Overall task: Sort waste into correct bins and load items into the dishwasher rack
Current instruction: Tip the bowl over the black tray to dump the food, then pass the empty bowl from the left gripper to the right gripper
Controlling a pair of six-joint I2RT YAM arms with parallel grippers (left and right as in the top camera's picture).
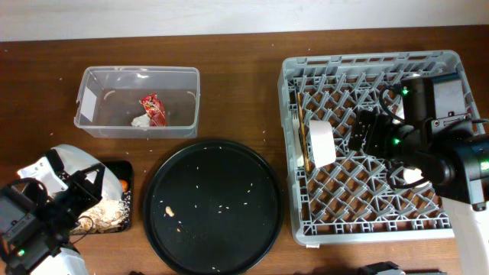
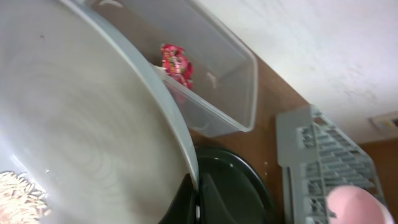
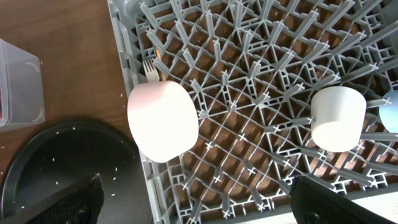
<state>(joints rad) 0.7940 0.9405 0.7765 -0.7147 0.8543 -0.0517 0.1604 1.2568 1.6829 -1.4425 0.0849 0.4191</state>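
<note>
My left gripper point(image 1: 88, 185) point(image 2: 196, 194) is shut on the rim of the white bowl point(image 1: 70, 159) point(image 2: 81, 130), which is tilted over the shallow black tray point(image 1: 131, 200). The tray holds pale rice leftovers point(image 1: 108, 214) point(image 2: 18, 194) and an orange carrot point(image 1: 124, 185). The clear tub point(image 1: 95, 122) point(image 2: 239, 87) holds the red wrapper point(image 1: 153, 108) point(image 2: 176, 65) and the white tissue point(image 1: 140, 121). My right gripper point(image 1: 372, 134) point(image 3: 199, 205) is open and empty above the dishwasher rack point(image 1: 447, 229) point(image 3: 249, 62). The rack holds the pale bowl point(image 1: 321, 143) point(image 3: 163, 121), white cup point(image 1: 413, 176) point(image 3: 337, 118), light blue cup point(image 3: 390, 109), fork point(image 3: 149, 70) and chopsticks point(image 1: 302, 141).
The large round black tray point(image 1: 214, 206) point(image 3: 56, 162) lies between the bins and the rack, with loose rice grains and a small brown crumb point(image 1: 170, 211) on it. The brown table point(image 1: 237, 53) runs to a pale wall at the back.
</note>
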